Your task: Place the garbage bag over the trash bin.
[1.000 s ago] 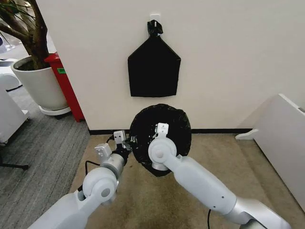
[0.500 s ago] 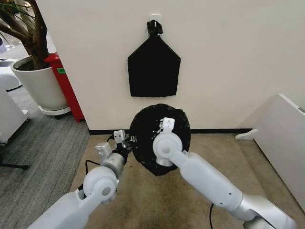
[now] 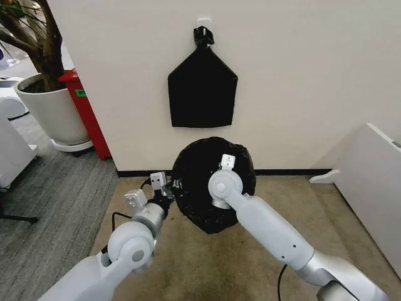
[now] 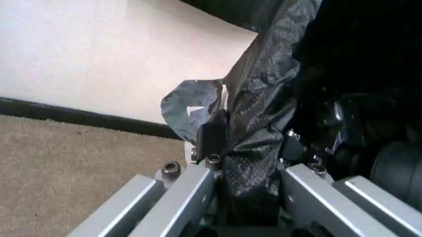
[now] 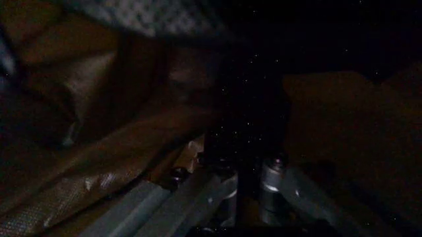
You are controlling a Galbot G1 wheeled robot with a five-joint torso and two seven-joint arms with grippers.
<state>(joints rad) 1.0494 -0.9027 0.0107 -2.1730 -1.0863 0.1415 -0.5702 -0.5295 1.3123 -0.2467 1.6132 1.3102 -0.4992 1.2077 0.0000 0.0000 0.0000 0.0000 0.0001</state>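
At frame centre, the garbage bag (image 3: 210,182) draped a round form on beige carpet (image 3: 188,263) against a cream wall (image 3: 301,81). The left end effector (image 3: 170,186) pinched the bag's left edge; the right end effector (image 3: 227,164) reached inside, grip state indiscernible.

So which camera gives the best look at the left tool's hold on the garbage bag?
Left wrist view: the garbage bag sits pinched in the left tool. Head view shows that tool at the bag's left edge; right wrist view is dark.
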